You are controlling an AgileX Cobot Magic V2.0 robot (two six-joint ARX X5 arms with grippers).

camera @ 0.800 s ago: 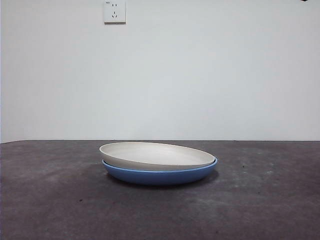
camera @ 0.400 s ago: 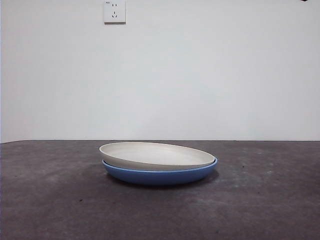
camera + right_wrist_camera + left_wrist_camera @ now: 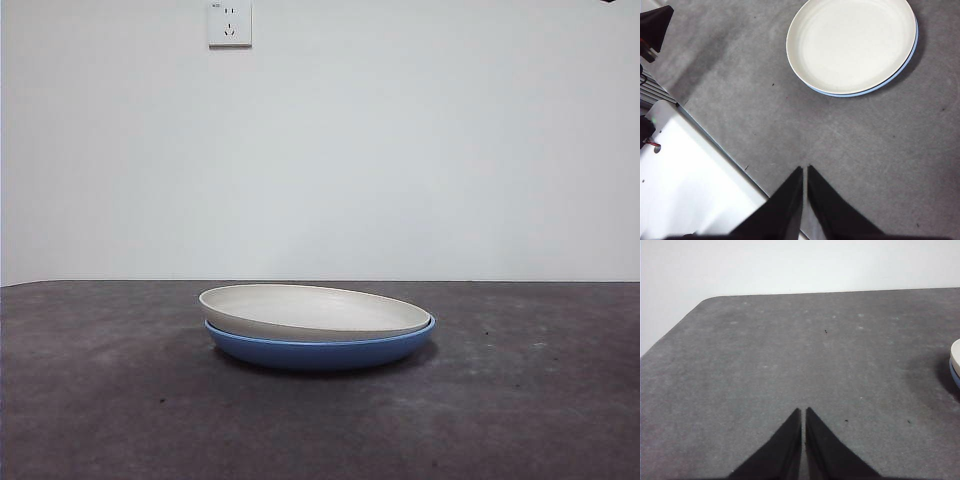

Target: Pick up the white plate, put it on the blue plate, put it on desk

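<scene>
Dark grey-brown and mottled, the tabletop (image 3: 110,400) fills the near ground of the front view, matte and slightly rough, with pale scuffs and a few dark specks. Broad bare stretches lie in front of the plates and on both sides of them.

Near the middle of it stands the stack. The blue plate (image 3: 320,352) sits flat on the tabletop, wide, shallow and round, glossy, with its curved outer side showing. The white plate (image 3: 312,310) rests inside it, matte cream-white with a low curved rim. It is tilted a little, one side riding higher than the blue rim and the other sunk level with it. Both open upward; being round, they have no long axis. In the right wrist view the cream plate covers nearly all of the blue one, which shows only as a thin crescent along one edge.

Behind the table's far edge rises a plain white wall (image 3: 400,150) with a wall socket (image 3: 229,23) high up.

The right end effector (image 3: 804,168) hangs well above the tabletop, apart from the plates, clenched on nothing. The left end effector (image 3: 803,410) is likewise closed and empty, over bare tabletop, with the stack only just at the frame's edge.
</scene>
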